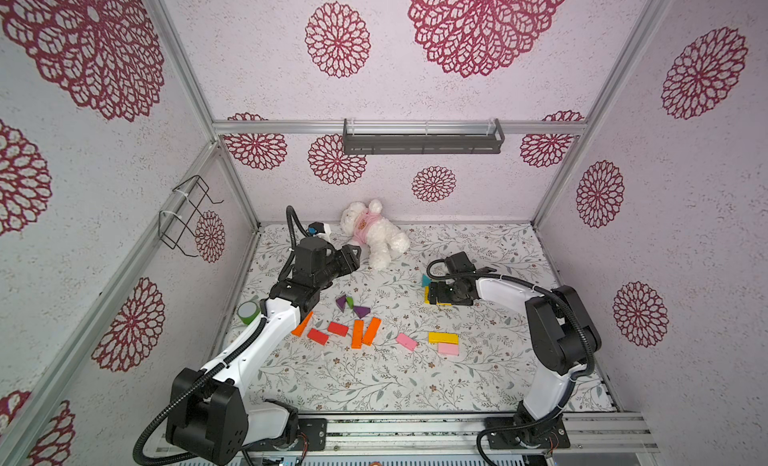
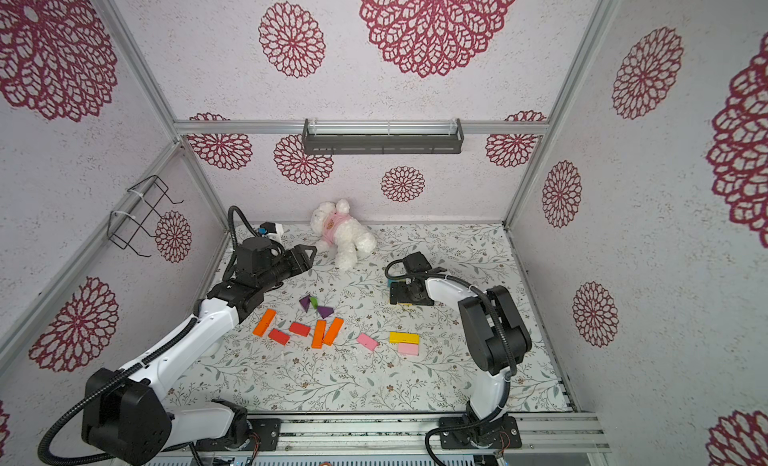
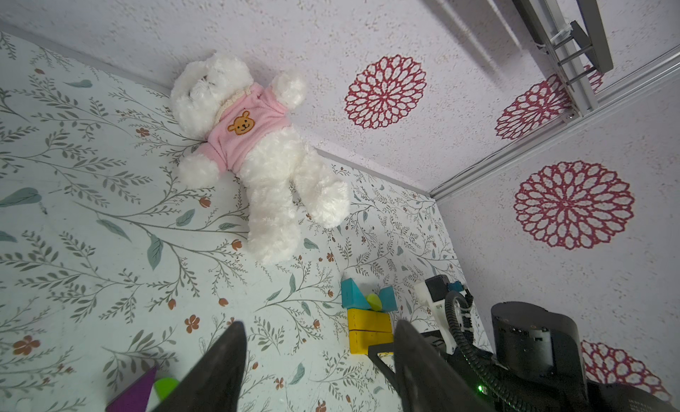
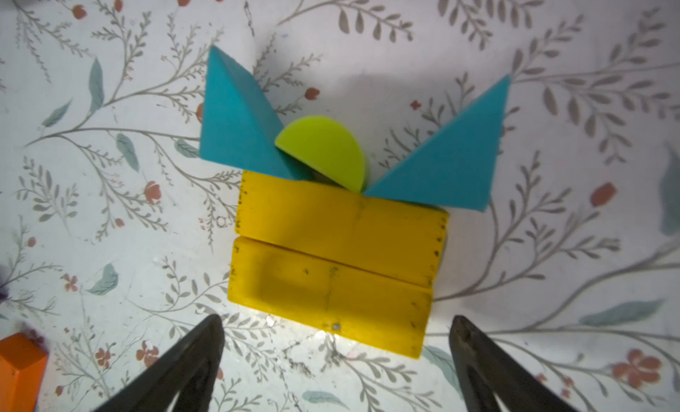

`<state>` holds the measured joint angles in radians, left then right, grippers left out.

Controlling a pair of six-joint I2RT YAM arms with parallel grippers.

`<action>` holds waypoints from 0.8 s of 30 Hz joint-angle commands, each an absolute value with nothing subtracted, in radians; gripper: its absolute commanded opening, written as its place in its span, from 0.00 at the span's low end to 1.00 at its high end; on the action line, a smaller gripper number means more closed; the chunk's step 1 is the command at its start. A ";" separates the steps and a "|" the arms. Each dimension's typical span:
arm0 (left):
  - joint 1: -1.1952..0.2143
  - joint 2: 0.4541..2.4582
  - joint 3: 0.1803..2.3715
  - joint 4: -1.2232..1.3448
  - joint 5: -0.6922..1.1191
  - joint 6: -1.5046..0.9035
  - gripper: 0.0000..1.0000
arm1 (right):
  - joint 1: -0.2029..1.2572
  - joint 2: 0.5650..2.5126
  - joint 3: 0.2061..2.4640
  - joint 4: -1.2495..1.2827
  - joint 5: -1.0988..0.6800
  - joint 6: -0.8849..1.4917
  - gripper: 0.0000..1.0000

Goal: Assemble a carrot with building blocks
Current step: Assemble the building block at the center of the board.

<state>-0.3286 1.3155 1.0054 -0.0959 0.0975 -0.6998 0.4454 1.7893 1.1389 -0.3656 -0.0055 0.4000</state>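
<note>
The right end effector (image 4: pixel 336 320) hangs empty, fingers wide apart, just above the part-built carrot on the table (image 1: pixel 374 385): two yellow bars (image 4: pixel 338 241) side by side, teal triangles (image 4: pixel 239 127) and a lime half-disc (image 4: pixel 325 152) touching them. A low sweep could scatter these loose pieces, and the half-disc, seemingly propped on a triangle, may slip first. The left end effector (image 3: pixel 319 323), apart and empty, hovers well away.

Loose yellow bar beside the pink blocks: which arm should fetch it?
Right, probably. The yellow bar lies on that arm's side; the right gripper is open and empty just beyond it. The left gripper sits farther off, near the bear.
</note>
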 commanded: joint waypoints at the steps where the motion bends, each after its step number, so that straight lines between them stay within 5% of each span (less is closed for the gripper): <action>1: -0.333 1.307 1.019 -0.094 0.106 -0.701 0.66 | 0.497 1.644 1.096 -0.480 0.155 0.460 0.99; 13: -0.343 1.287 1.015 -0.084 0.114 -0.710 0.66 | 0.695 1.354 0.818 -0.516 0.189 0.728 0.99; 24: -0.354 1.284 1.014 -0.088 0.110 -0.706 0.66 | 0.720 1.445 0.776 -0.459 0.086 0.669 0.98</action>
